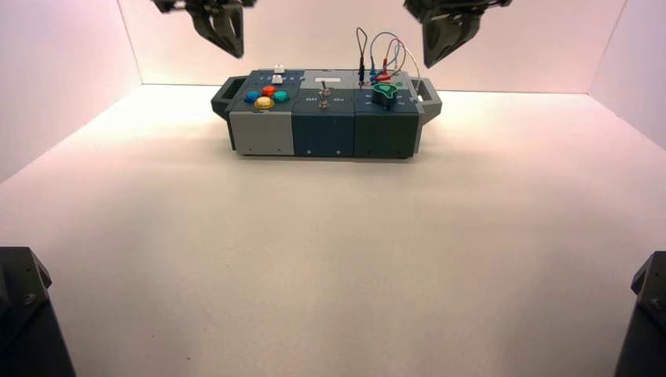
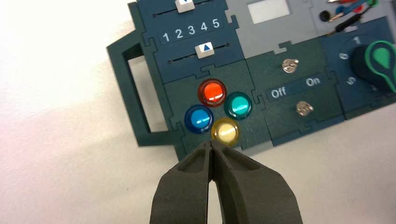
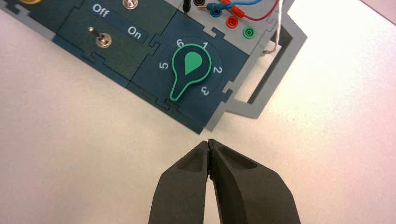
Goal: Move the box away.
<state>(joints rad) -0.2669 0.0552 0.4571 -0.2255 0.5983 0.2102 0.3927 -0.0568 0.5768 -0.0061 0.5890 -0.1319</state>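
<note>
The box point(image 1: 323, 126), long, dark teal and grey with a handle at each end, stands at the far middle of the white table. Its top carries round coloured buttons point(image 2: 218, 111), two toggle switches point(image 2: 303, 108), a green knob point(image 3: 186, 69) and looped wires point(image 1: 378, 49). My left gripper point(image 1: 236, 49) hangs shut above the box's left end; in its wrist view the tips point(image 2: 211, 145) meet just off the yellow button point(image 2: 226, 131), holding nothing. My right gripper point(image 1: 431, 60) hangs shut above the right end; its tips point(image 3: 209, 143) hover over bare table beside the knob corner.
White walls point(image 1: 71, 47) close in the table on the left, back and right. The box's grey right handle point(image 3: 275, 70) and teal left handle point(image 2: 128, 91) stick out sideways. Dark arm bases point(image 1: 23, 314) stand at both near corners.
</note>
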